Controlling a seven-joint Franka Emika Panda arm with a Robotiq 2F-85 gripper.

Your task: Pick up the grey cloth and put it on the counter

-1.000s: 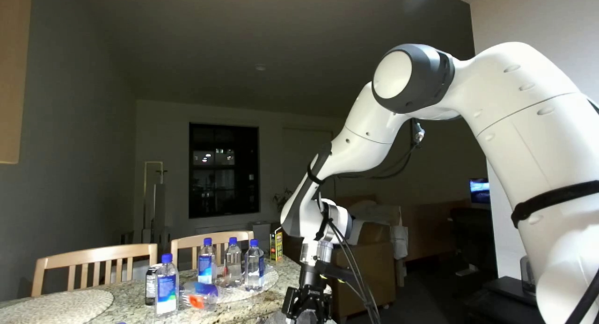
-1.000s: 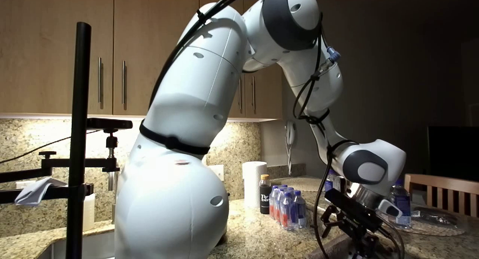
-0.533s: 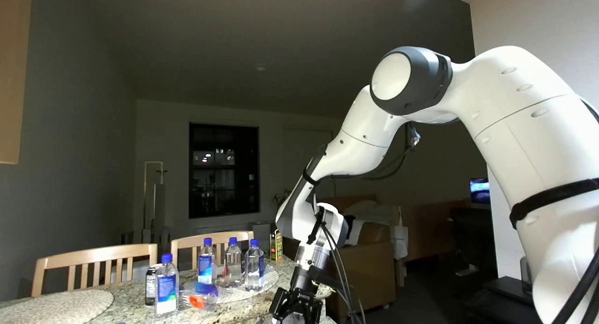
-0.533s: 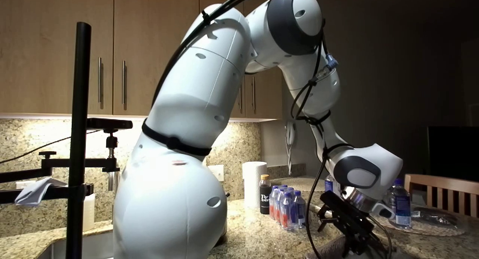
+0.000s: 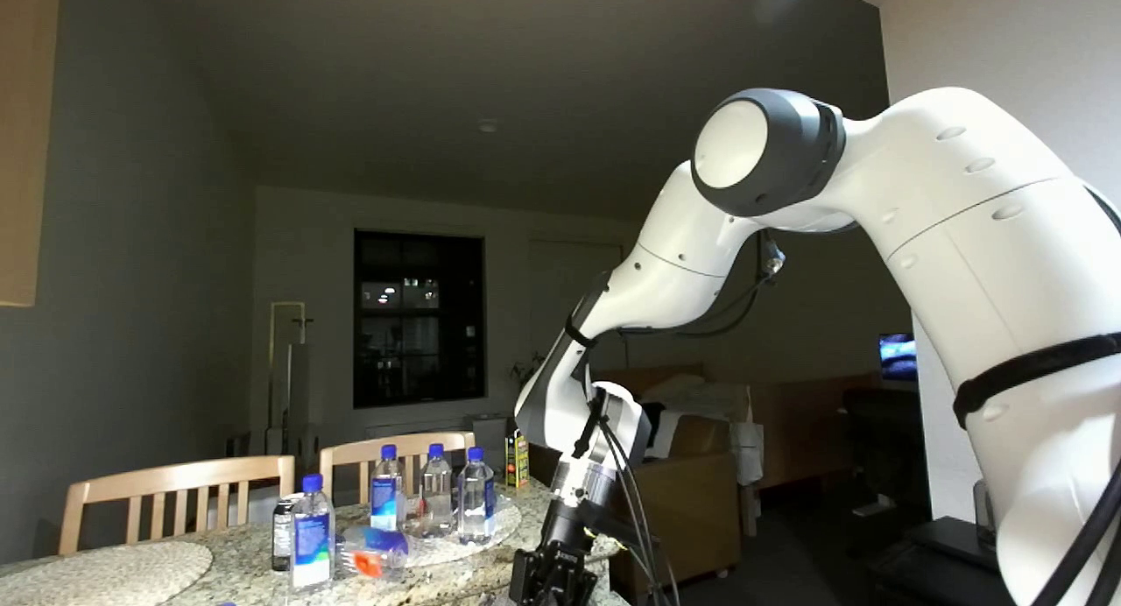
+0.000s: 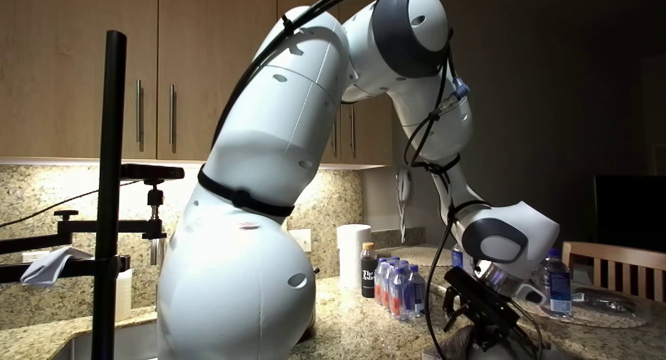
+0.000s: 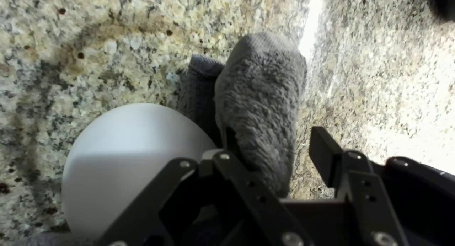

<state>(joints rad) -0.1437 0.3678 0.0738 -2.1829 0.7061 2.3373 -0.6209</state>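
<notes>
Bottles [image 5: 436,496], wooden chairs [image 5: 179,476], paper roll [image 6: 355,256].
In an exterior view, dark can [image 5: 281,536] just beside upright blue-capped bottle [image 5: 312,536], wooden chairs behind; in an exterior view, orange-capped dark bottle [image 6: 368,274] between paper roll and clustered blue-capped bottles [image 6: 398,293].

In an exterior view the dark bottle [image 6: 368,271] just beside the paper towel roll [image 6: 349,256] says "The", then what looks like "Ashe", ending's unclear. Print on the water bottles [image 6: 398,295] near that roll is too small to read tbh.
</notes>
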